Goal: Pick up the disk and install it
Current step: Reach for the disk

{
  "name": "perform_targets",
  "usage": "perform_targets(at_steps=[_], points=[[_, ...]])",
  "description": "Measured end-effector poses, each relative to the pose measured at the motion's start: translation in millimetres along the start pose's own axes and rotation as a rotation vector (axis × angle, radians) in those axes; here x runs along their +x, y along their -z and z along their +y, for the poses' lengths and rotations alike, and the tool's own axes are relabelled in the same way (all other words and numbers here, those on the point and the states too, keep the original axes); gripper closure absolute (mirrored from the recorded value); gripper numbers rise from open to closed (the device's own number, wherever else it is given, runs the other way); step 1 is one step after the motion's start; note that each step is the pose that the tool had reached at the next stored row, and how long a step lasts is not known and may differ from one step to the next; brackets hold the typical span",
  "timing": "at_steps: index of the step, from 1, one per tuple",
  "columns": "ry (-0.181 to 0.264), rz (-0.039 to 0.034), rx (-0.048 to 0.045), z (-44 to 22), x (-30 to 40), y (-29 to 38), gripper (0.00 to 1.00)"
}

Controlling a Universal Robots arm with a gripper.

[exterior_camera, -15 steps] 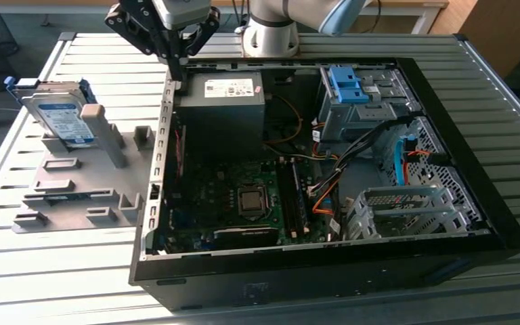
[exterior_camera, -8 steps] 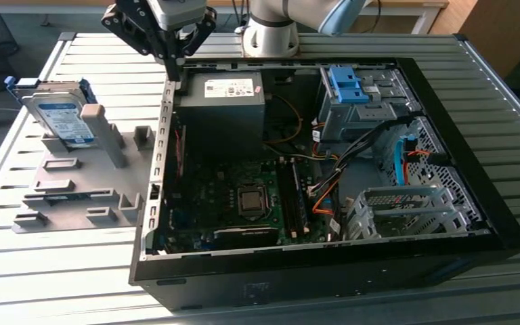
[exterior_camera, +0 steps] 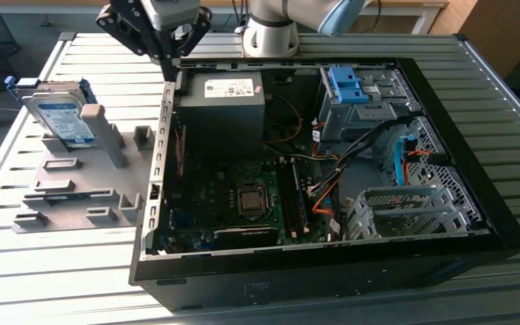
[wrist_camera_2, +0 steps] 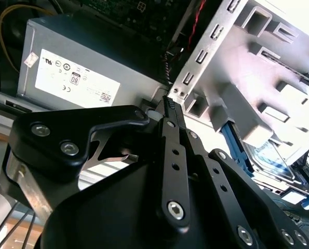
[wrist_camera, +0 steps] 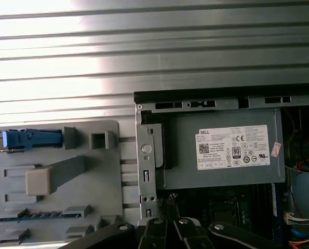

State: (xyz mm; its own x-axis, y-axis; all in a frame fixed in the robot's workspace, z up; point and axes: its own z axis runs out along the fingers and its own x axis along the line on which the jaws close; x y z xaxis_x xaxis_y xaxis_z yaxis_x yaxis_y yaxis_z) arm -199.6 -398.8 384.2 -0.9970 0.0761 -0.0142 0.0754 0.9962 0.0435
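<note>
The hand (exterior_camera: 167, 68) was clenched with nothing between its fingers, the tips pressed together and pointing down over the metal side wall (exterior_camera: 162, 145) of the open computer case (exterior_camera: 332, 277). It hovered at the corner next to the black power supply (exterior_camera: 219, 112) with its white sticker. The disk (exterior_camera: 59, 116) was well apart from the hand, toward the exterior view's left. It leaned on edge in a grey holder (exterior_camera: 79, 186) on the slatted counter (exterior_camera: 52, 277) beside the case. In the first wrist view the disk's blue rail (wrist_camera: 32, 139) sat at the holder's far edge.
</note>
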Motion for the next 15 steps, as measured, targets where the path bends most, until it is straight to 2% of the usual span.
perform_targets(at_steps=[4, 15], points=[[0.000, -0.0001, -0.0001, 1.5, 9.8, 0.0, 0.89], [0.000, 0.0000, 0.0001, 9.6, 25.3, -0.8, 0.89]])
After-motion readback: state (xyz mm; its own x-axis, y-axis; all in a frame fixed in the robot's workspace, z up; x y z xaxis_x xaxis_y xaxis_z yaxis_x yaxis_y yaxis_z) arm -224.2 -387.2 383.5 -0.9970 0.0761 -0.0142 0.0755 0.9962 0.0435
